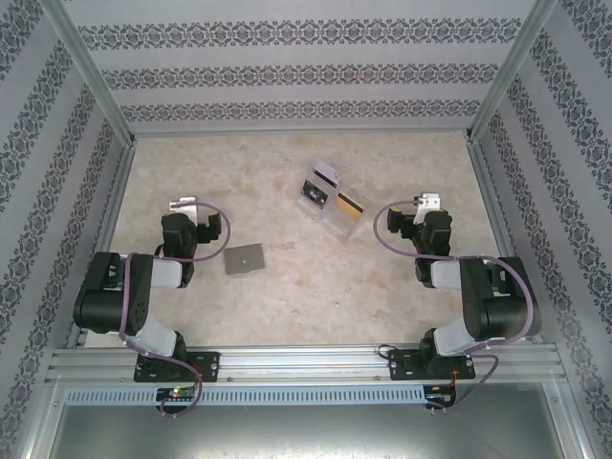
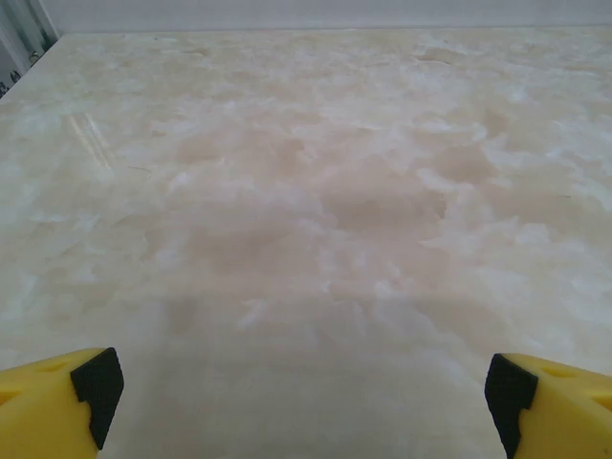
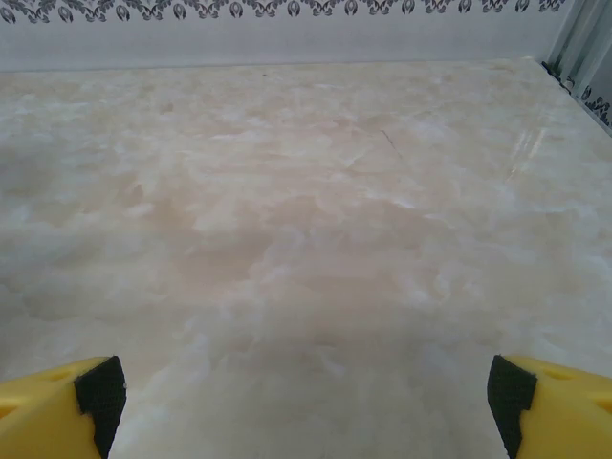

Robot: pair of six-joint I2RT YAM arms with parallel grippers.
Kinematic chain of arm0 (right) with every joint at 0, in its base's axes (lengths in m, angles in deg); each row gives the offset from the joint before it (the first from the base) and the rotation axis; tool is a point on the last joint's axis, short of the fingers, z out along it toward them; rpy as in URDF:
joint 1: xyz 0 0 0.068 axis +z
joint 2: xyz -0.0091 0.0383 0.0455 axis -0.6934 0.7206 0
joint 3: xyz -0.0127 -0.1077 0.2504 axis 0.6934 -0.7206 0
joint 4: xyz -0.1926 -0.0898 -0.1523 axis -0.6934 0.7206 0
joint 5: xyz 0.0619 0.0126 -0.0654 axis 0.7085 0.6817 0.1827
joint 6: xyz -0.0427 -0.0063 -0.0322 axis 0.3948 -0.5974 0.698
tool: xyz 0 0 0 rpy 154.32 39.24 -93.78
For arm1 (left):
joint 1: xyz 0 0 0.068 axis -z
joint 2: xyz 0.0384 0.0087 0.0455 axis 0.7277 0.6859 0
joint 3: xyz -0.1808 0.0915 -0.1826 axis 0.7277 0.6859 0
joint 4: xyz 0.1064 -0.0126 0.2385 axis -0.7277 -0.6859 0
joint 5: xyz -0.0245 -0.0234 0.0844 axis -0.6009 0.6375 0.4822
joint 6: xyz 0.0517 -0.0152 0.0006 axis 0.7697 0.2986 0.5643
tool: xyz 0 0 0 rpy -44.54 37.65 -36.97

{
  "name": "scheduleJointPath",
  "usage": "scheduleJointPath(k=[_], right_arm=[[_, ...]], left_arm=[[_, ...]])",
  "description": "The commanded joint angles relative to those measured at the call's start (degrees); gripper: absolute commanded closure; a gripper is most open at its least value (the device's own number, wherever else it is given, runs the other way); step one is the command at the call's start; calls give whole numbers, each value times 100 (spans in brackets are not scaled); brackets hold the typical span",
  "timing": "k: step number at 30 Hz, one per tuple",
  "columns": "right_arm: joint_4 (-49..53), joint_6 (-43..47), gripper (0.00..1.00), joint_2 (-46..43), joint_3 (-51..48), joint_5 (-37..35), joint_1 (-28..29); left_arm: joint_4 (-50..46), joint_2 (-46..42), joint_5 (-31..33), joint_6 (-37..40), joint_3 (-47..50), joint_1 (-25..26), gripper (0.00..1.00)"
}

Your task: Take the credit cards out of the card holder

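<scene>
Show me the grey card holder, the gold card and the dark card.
Grey card holder [image 1: 245, 258]: top view, centre of its panel.
Gold card [image 1: 348, 210]: top view, middle of face.
Dark card [image 1: 314, 195]: top view, middle of face.

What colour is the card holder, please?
The card holder is plain grey, seen best in the top external view.

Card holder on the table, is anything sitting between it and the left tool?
Nothing visible does. The card holder lies flat on the bare table, just right of the open left tool and closer to the near edge. The clear tray sits farther right, out of that path.
</scene>
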Motion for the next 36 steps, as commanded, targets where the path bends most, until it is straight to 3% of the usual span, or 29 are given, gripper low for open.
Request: scheduleJointPath(k=[1,27,30,36], right_arm=[[-183,90,2,35,95,80,5],[-234,76,2,-70,45,55,1],[450,2,2,-606,170,-206,5],[1568,-295,2,-1538,521,-585,82]], left_arm=[[12,25,-50,75,-69,1,1],[33,3,-13,75,-52,3,1],[-323,-222,134,5,-179,1,1],[-1939,-1158,551,-236,-664,3,1]])
